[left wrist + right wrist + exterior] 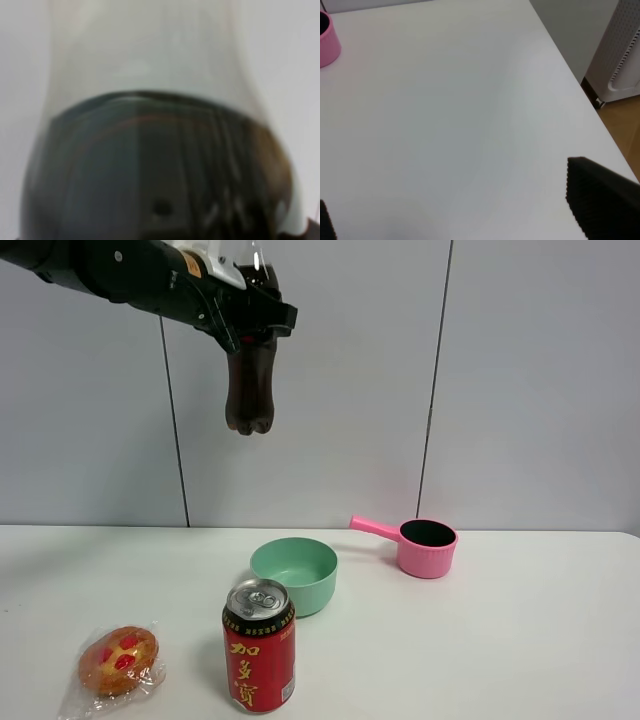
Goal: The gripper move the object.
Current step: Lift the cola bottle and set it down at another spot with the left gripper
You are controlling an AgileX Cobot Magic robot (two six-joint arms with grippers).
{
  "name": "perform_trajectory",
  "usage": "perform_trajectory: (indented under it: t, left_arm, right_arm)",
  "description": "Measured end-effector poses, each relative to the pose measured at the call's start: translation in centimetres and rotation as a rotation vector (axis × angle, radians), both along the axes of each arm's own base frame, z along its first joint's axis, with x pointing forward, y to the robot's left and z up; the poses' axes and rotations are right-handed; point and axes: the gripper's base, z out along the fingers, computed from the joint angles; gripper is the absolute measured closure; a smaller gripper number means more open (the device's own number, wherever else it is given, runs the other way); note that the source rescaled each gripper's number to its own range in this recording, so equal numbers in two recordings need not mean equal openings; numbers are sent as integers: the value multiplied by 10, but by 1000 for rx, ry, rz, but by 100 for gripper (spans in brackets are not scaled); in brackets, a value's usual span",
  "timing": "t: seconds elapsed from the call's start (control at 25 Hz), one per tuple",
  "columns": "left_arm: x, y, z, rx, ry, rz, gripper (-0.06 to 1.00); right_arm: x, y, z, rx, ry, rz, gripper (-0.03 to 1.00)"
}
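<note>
My left gripper [250,318] is shut on the clear bottle of dark cola [249,390] and holds it high in the air, near the top of the exterior high view, well above the white table [520,640]. The bottle hangs upright below the jaws. Its cap is out of frame and its label is hidden by the gripper. In the left wrist view the bottle [155,175] fills the picture, blurred, with the cola level visible. My right gripper [447,192] is open and empty over bare table; it does not show in the exterior high view.
A red can [259,645] stands at the front middle, with a green bowl [293,573] behind it. A pink handled cup [425,545] is at the back right and shows in the right wrist view [327,42]. A wrapped pastry [118,660] lies front left.
</note>
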Motion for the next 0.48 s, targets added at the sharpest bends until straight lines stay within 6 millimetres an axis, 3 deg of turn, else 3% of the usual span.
perform_trajectory:
  t: [0.32, 0.48]
  left_arm:
    - [-35, -49, 20, -109, -57, -230, 94]
    - [-55, -71, 21, -205, -73, -566, 94]
  right_arm:
    - [0, 0, 0, 0, 0, 0, -3]
    - [0, 0, 0, 0, 0, 0, -3]
